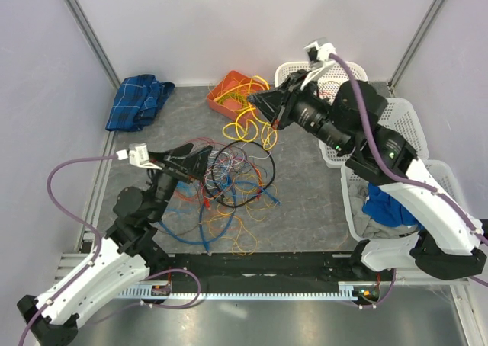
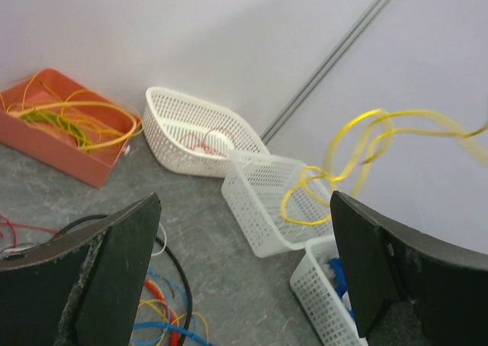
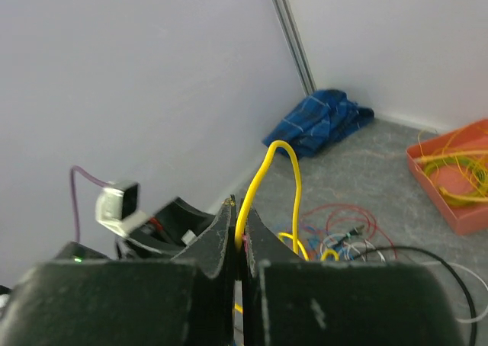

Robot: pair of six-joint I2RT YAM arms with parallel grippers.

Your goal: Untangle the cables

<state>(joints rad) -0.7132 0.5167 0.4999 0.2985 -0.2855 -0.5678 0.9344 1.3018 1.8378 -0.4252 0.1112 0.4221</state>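
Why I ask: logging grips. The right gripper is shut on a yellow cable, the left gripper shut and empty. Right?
No: the left gripper is open and empty, as the left wrist view shows. The right gripper is indeed shut on the yellow cable.

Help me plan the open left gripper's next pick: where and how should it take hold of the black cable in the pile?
Probably the black cable on the arc at the right of the top view, where its loop bulges out of the tangled cables onto barer table. Bring the left gripper straight down from above, jaws across the strand; elsewhere coloured wires cross it.
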